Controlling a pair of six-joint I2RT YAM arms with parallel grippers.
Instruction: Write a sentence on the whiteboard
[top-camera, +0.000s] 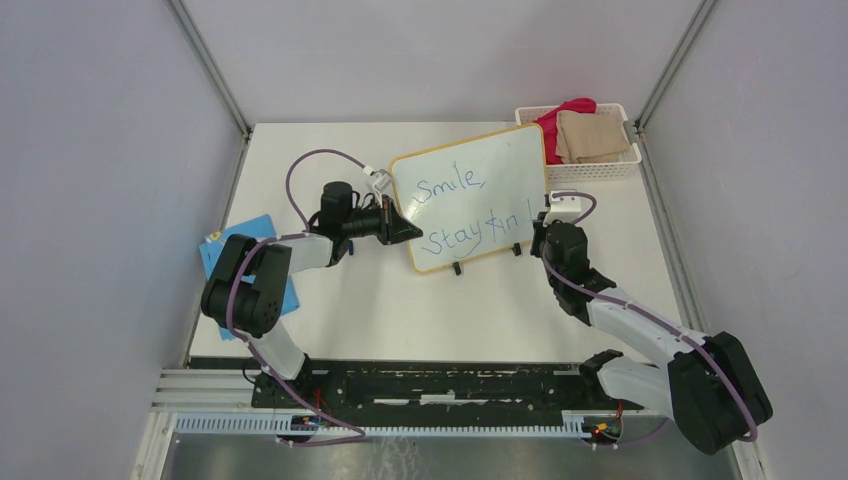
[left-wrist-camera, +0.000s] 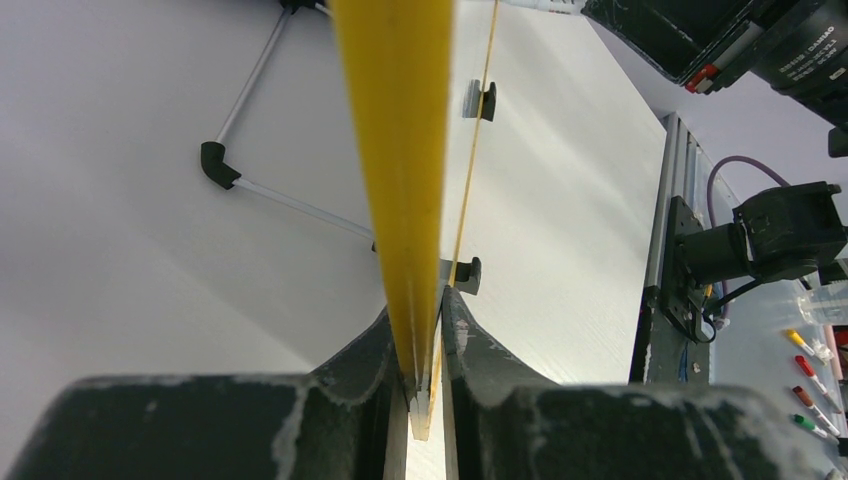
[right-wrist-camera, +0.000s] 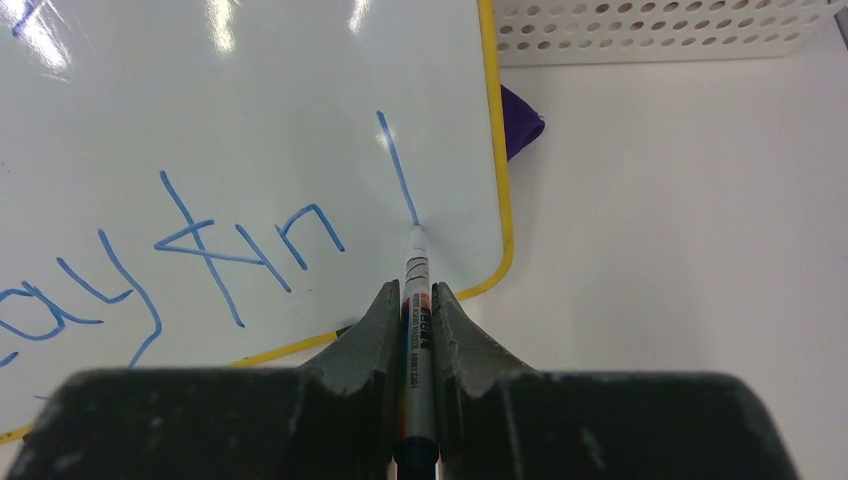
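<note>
Whiteboard (top-camera: 500, 175) stands a little turned on the table (top-camera: 400, 310), in the upper middle of the top view. Its sentence (top-camera: 478, 232) in blue reads "Smile," and below it "Stay kin", with one more upright stroke after. A marker (right-wrist-camera: 416, 300) touches the board with its tip at the foot of this stroke, and the right jaws pinch its barrel. The left jaws are pressed on the yellow frame (left-wrist-camera: 395, 150) at the board's left edge. A white basket (top-camera: 590, 168) with cloths sits at upper right. A blue card (top-camera: 250, 225) lies at the left.
</note>
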